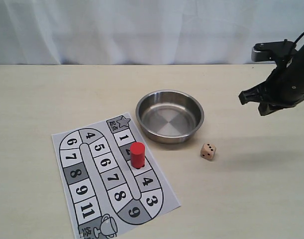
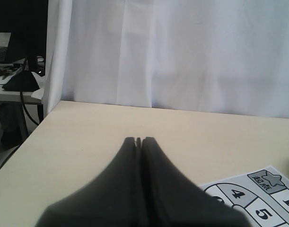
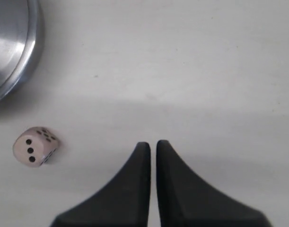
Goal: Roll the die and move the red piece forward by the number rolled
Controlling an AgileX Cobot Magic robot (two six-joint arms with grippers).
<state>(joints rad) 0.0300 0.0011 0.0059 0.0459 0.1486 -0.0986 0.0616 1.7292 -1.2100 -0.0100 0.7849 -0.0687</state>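
The pale die (image 1: 208,151) rests on the table just right of the steel bowl (image 1: 169,115); in the right wrist view the die (image 3: 34,146) shows a face with three dark pips. Upright on the printed game board (image 1: 92,199), the red piece (image 1: 137,155) stands between the squares marked 1 and 4. My right gripper (image 1: 254,103) hovers above the table to the right of the bowl, and in its wrist view the right gripper (image 3: 153,143) has only a thin slit between the fingers and holds nothing. My left gripper (image 2: 139,140) is shut and empty, held well away from the board.
The steel bowl (image 3: 12,42) holds nothing. A white curtain (image 1: 142,30) closes off the back of the table. Beyond the table's left edge, a desk with cables (image 2: 16,75) shows in the left wrist view.
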